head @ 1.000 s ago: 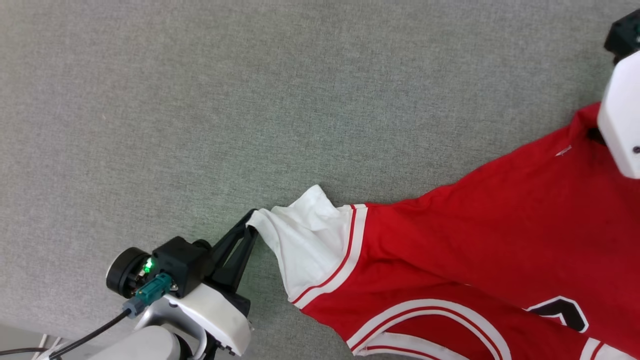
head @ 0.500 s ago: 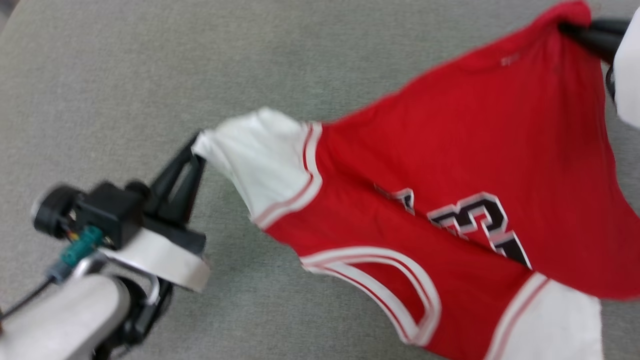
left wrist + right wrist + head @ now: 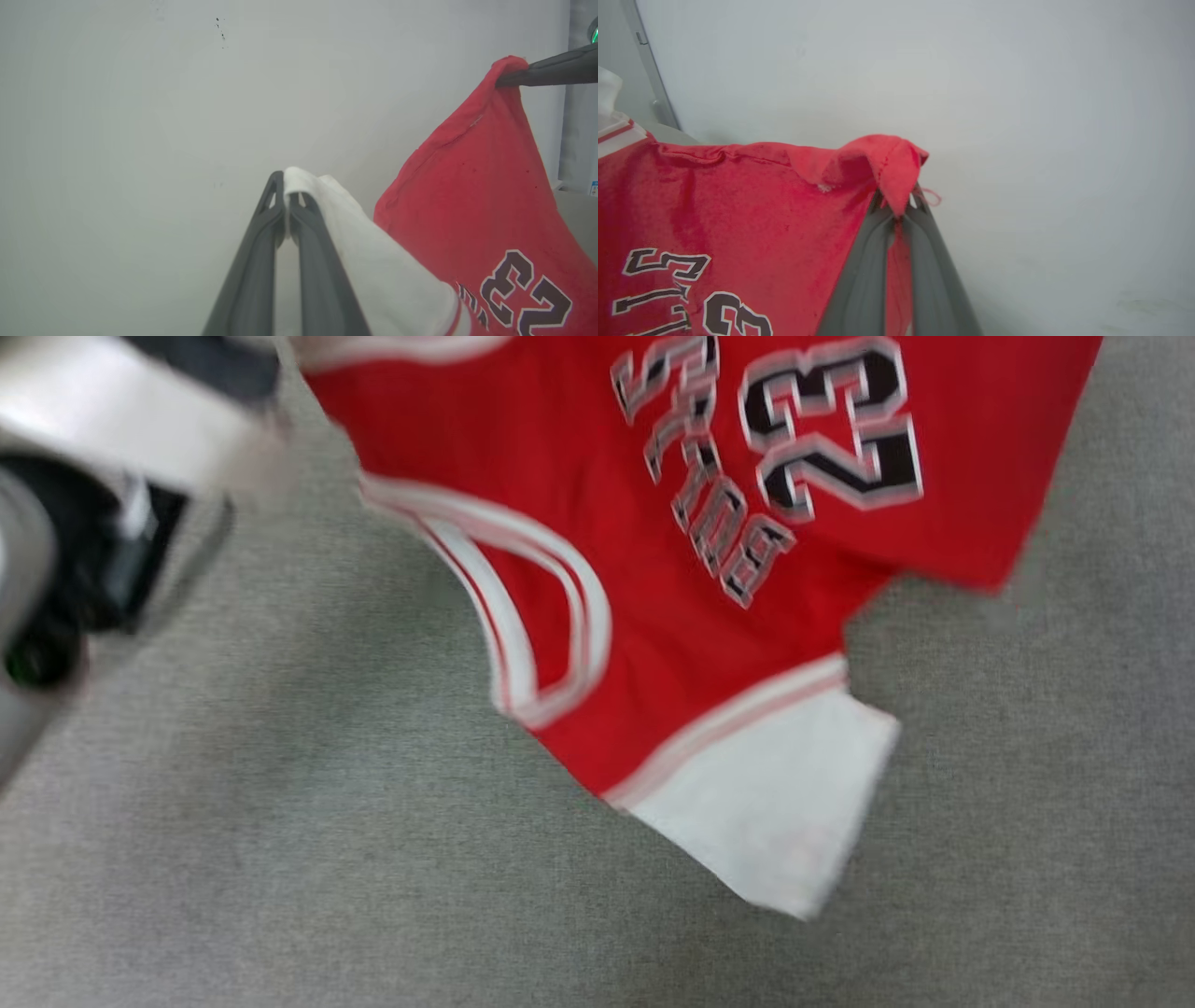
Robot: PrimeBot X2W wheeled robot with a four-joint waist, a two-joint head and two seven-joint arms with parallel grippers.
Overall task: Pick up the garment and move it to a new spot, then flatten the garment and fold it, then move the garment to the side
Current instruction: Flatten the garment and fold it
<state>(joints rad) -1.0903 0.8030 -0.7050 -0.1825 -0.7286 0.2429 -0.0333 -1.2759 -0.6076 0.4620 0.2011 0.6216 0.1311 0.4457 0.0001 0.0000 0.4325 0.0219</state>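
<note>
Head view: a grey-green felt-covered table [image 3: 280, 859] takes up the lower half, and the red jersey [image 3: 653, 644] hangs over it from the top edge, which cuts it off. Its "BULLS 23" print [image 3: 794, 439] reads upside down, the striped V-neck trim [image 3: 579, 607] loops below it to the left, and one white sleeve [image 3: 775, 812] dangles lowest. The pale left forearm [image 3: 103, 420] crosses the upper left corner. A second ago the jersey lay spread on the table with the sleeve pinched at its tip; now it is lifted clear of the felt, and the camera itself has swung, so the frame shift is not the cloth's own travel. Everything here is smeared by motion, and the forearm's details are hard to make out. Left wrist view: the left pincer [image 3: 284, 179] is closed tight on the folded edge of the other white sleeve, which drapes over its right finger. Behind it stands a plain pale wall [image 3: 140, 116] with a few dark specks. The right pincer [image 3: 502, 81] reaches in from the right edge, clamped on a red corner held higher than the sleeve; the cloth sags between the two, and the print is cut off at the bottom right. Right wrist view: the same red hem corner folds over the closed fingertips, a loose thread beside them. The pale wall fills the background, with a grey upright strip [image 3: 649, 70] at the upper left.
</note>
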